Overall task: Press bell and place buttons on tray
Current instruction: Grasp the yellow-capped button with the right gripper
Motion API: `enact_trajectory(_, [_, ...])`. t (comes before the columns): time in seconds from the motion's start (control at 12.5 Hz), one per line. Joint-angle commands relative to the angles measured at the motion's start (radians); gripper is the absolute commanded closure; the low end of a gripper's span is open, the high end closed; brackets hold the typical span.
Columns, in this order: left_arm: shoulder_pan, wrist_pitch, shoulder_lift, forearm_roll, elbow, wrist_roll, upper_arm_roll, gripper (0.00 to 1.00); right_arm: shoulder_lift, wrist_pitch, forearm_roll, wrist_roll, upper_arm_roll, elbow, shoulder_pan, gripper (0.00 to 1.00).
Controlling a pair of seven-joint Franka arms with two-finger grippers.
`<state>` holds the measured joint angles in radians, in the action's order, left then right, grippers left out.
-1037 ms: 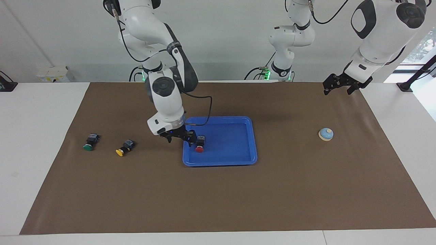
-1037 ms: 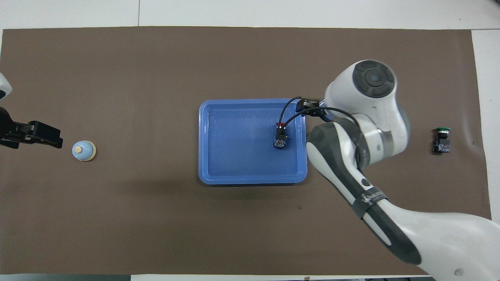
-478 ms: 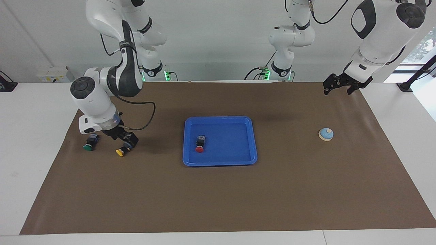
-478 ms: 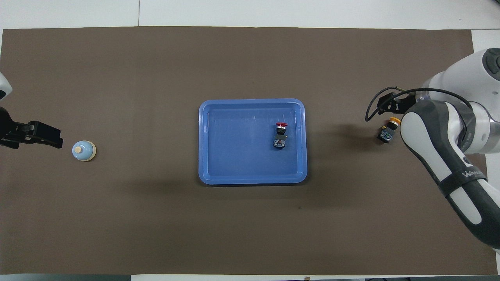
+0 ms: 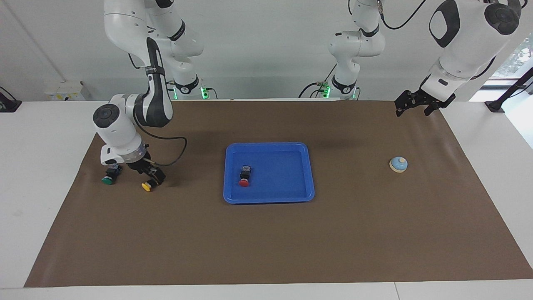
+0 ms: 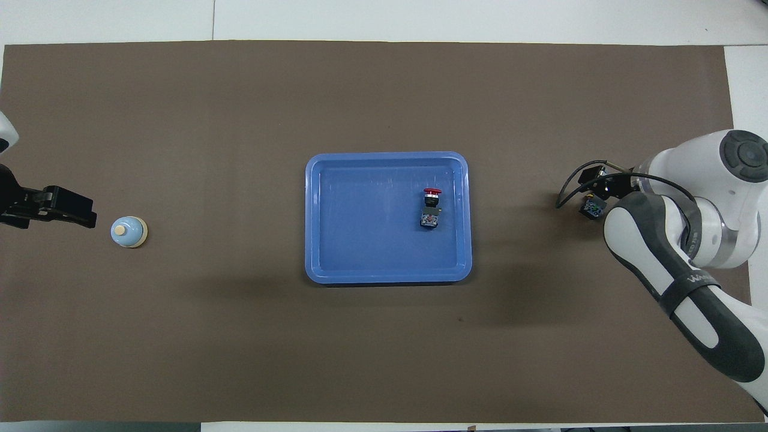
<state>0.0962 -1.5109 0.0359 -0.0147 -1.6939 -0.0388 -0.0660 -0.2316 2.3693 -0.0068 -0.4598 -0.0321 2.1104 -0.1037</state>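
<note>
The blue tray (image 5: 269, 145) (image 6: 387, 156) lies mid-table with the red button (image 5: 244, 178) (image 6: 431, 207) on its side inside it. Toward the right arm's end, the yellow button (image 5: 146, 186) (image 6: 592, 209) and the green button (image 5: 108, 178) lie on the brown mat. My right gripper (image 5: 150, 175) (image 6: 593, 198) is down at the yellow button, open, its fingers on either side of the black body. The arm hides the green button in the overhead view. The bell (image 5: 398, 164) (image 6: 128, 231) stands toward the left arm's end. My left gripper (image 5: 416, 105) (image 6: 57, 207) waits open, raised beside the bell.
A brown mat (image 5: 266, 241) covers most of the white table. The right arm's cable loops from its wrist over the mat between the yellow button and the tray.
The right arm left the red button in the tray, swung to the yellow button, and has now lowered its gripper around it. The left arm has not moved.
</note>
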Motion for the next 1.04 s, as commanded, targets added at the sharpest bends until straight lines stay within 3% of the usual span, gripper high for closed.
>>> enact_trajectory(0.0, [-0.003,0.014,0.007,-0.019,0.005,0.01,0.003,0.0,-0.017,0.07,-0.007,-0.02,-0.011,0.02,-0.008,0.0])
enact_trajectory(0.08, [-0.003,0.014,0.007,-0.019,0.005,0.01,0.003,0.0,-0.018,0.071,-0.009,-0.022,-0.011,0.022,-0.008,0.0])
enact_trajectory(0.24, [-0.003,0.014,0.007,-0.019,0.005,0.01,0.003,0.0,-0.02,0.073,-0.007,-0.022,-0.012,0.023,-0.008,0.28])
enact_trajectory(0.32, [-0.003,0.012,0.007,-0.019,0.005,0.01,0.003,0.0,-0.02,0.074,-0.007,-0.022,-0.012,0.028,-0.005,0.48])
enact_trajectory(0.4, [-0.003,0.014,0.007,-0.019,0.005,0.01,0.003,0.0,-0.02,0.079,-0.007,-0.01,-0.012,0.031,-0.005,0.77])
enact_trajectory(0.48, [-0.003,0.014,0.007,-0.019,0.005,0.01,0.003,0.0,-0.02,0.076,-0.007,-0.002,-0.012,0.031,-0.002,1.0])
enact_trajectory(0.72, [-0.003,0.014,0.007,-0.019,0.005,0.01,0.003,0.0,-0.012,0.016,-0.009,0.009,-0.012,-0.004,0.01,1.0])
enact_trajectory(0.96, [-0.003,0.014,0.007,-0.019,0.005,0.01,0.003,0.0,-0.018,-0.151,-0.005,0.016,-0.019,-0.16,0.07,1.0])
